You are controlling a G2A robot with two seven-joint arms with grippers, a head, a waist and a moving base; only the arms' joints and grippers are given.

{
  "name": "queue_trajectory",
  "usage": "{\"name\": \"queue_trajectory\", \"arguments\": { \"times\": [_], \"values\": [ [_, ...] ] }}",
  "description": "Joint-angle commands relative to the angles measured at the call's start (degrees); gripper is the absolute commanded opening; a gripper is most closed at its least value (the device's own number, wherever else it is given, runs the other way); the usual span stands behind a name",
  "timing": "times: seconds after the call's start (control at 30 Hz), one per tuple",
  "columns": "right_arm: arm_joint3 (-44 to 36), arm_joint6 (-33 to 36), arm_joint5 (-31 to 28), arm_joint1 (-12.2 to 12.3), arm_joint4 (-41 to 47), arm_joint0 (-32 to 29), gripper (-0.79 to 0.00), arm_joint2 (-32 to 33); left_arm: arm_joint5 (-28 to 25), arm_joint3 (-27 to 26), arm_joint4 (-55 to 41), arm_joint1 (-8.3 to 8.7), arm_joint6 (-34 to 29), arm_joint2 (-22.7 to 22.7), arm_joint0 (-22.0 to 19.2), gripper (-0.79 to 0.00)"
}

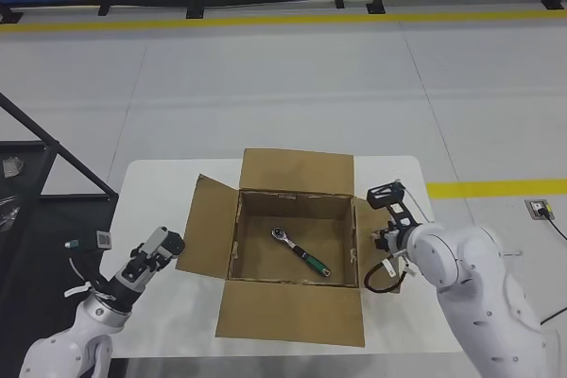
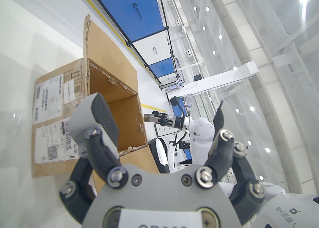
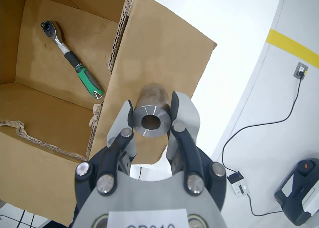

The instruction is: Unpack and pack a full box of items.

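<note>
The right pincer (image 3: 151, 104) is clamped on a short, grey steel cylinder with a bored hole through its middle (image 3: 152, 96). One pad presses each curved side, so the piece hangs end-on below the wrist and should not roll out.

The white rounded-corner desk (image 1: 161, 189) carries everything. An open brown corrugated cardboard box (image 1: 296, 170) sits at its centre. All four flaps are folded outward and lie low, which leaves the cavity free to reach from above. The held cylinder is over the right-hand flap, just beside the cavity and not above it. From this alone I cannot tell whether it is on its way in or out.

The left pincer (image 2: 159, 109) is spread wide and holds nothing. It hovers above the desk near the left flap, tilted upward and aimed past the box. I judge it is kept out there so the box mouth stays clear for the other arm.

A ratchet wrench with a chrome head and a green-and-black handle (image 3: 72, 59) lies flat and diagonal on the box floor, touching no wall. That leaves room around it for a grasp from above. With one item inside and one in hand, the job looks mid-course.
</note>
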Motion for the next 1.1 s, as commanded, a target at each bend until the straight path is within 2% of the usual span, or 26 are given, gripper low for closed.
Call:
{"name": "queue_trajectory", "arguments": {
  "times": [0.0, 0.3, 0.53, 0.73, 0.87, 1.07],
  "values": [
    [0.66, -0.4, -0.45, -0.01, 0.55, 0.17, -0.785, 0.06, 0.12, 0.11, -0.08, 0.06, 0.12, 0.03, -0.05, 0.0],
    [3.58, -2.02, -0.55, -0.26, 1.58, 1.57, -0.785, -1.01, -0.09, 0.74, -0.41, 0.33, 0.52, 0.25, -0.09, 0.0],
    [6.1, 0.53, 3.51, 0.16, -2.48, 2.81, -0.785, 1.57, -0.18, 0.76, -0.7, 0.52, 0.98, 0.29, 0.19, 0.0],
    [10.26, -2.32, 3.92, 0.66, -3.66, 3.51, -0.785, 5.21, -0.17, 0.75, -0.72, 0.67, 1.26, 0.55, 0.26, 0.0],
    [14.54, -5.46, 3.74, 0.91, -1.93, 3.52, -0.785, 7.79, -0.15, 0.76, -0.77, 0.78, 1.48, 0.51, 0.37, 0.0],
    [26.37, -10.66, 2.02, 0.76, 2.14, 6.62, -0.785, 8.73, -0.01, 0.63, -0.71, 0.92, 1.91, 0.61, 0.51, 0.0]
  ]
}}
